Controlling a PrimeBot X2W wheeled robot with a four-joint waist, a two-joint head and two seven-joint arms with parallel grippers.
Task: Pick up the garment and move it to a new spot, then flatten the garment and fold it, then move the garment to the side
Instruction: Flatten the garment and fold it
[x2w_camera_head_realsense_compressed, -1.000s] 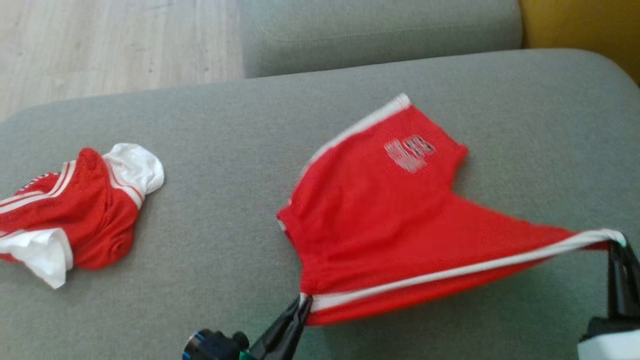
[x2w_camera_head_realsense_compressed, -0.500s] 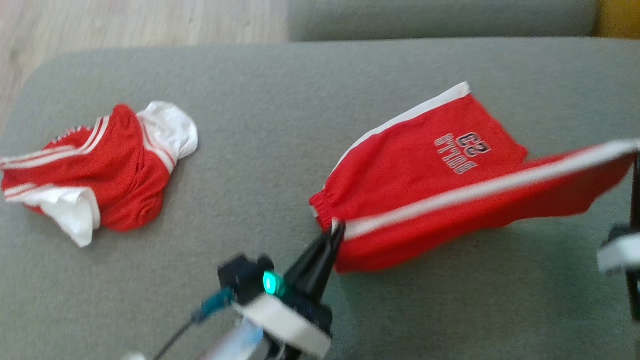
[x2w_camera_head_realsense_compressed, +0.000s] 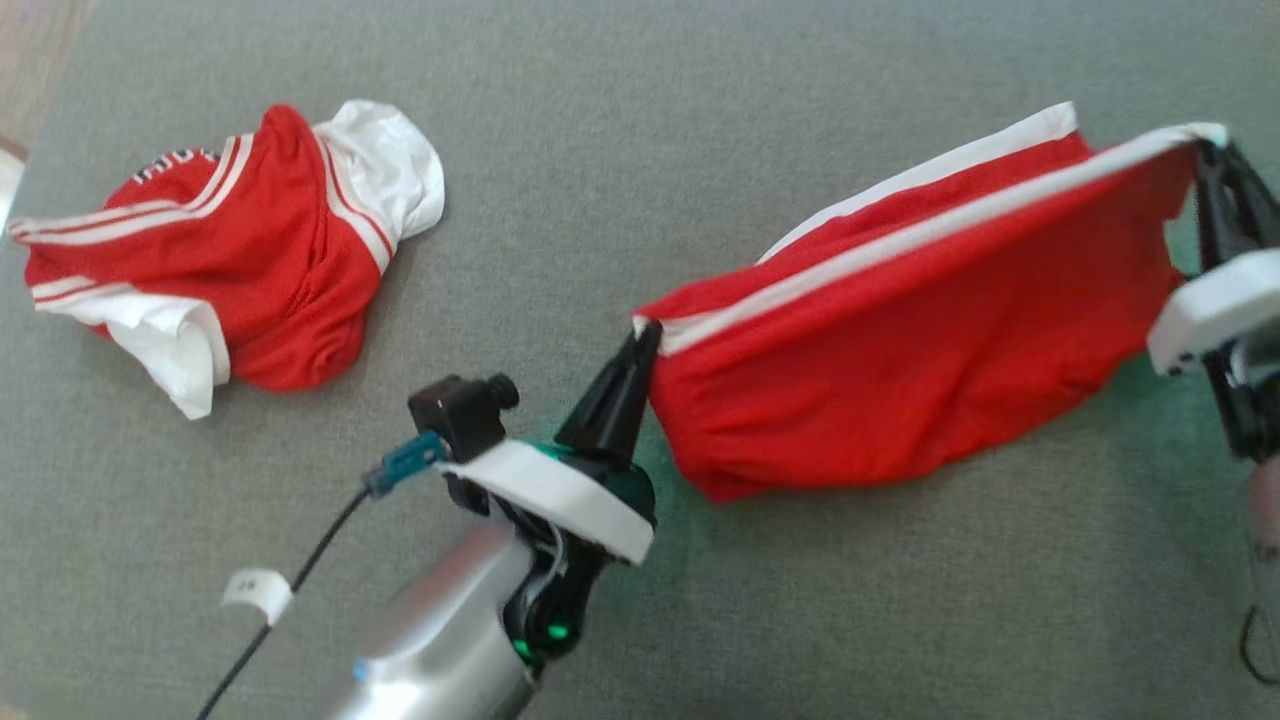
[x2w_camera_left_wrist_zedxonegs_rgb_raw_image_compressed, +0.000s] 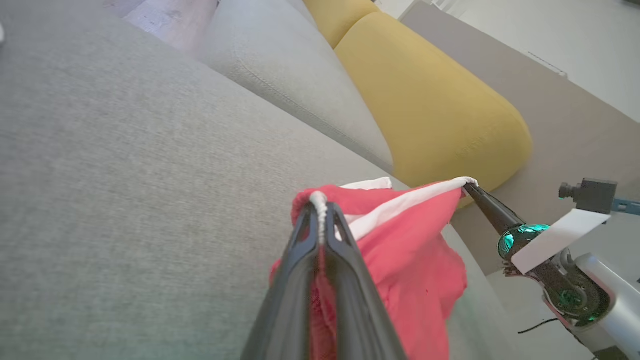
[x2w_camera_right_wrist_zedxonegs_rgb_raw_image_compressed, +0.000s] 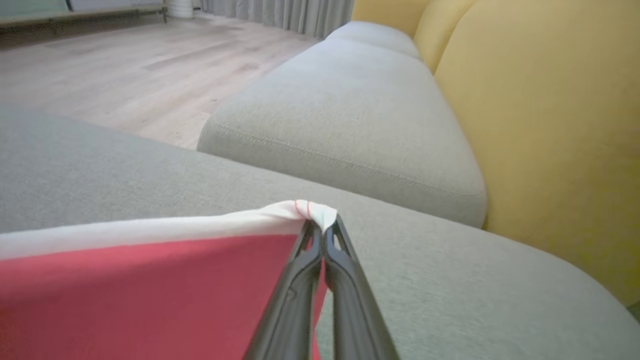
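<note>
The garment (x2w_camera_head_realsense_compressed: 900, 370) is a pair of red shorts with white side stripes, stretched and lifted between both grippers over the grey cushion (x2w_camera_head_realsense_compressed: 620, 150). My left gripper (x2w_camera_head_realsense_compressed: 645, 330) is shut on its left white-striped corner. My right gripper (x2w_camera_head_realsense_compressed: 1205, 150) is shut on the right corner, held higher. The near leg is folded over the far leg, whose white stripe (x2w_camera_head_realsense_compressed: 960, 165) peeks out behind. In the left wrist view the fingers (x2w_camera_left_wrist_zedxonegs_rgb_raw_image_compressed: 340, 240) pinch the white hem of the garment (x2w_camera_left_wrist_zedxonegs_rgb_raw_image_compressed: 410, 250). In the right wrist view the gripper (x2w_camera_right_wrist_zedxonegs_rgb_raw_image_compressed: 320, 227) pinches the white edge of the garment (x2w_camera_right_wrist_zedxonegs_rgb_raw_image_compressed: 150, 280).
A second red and white garment (x2w_camera_head_realsense_compressed: 230, 260) lies crumpled at the left of the cushion. A grey sofa seat (x2w_camera_right_wrist_zedxonegs_rgb_raw_image_compressed: 350, 110) and yellow cushions (x2w_camera_left_wrist_zedxonegs_rgb_raw_image_compressed: 430, 105) stand beyond. Wooden floor (x2w_camera_right_wrist_zedxonegs_rgb_raw_image_compressed: 125, 65) lies past the cushion's edge.
Both grippers have lifted the shorts' near striped edge up and over toward the far leg, covering the printed logo. The head camera has tilted down, shifting the whole picture.
</note>
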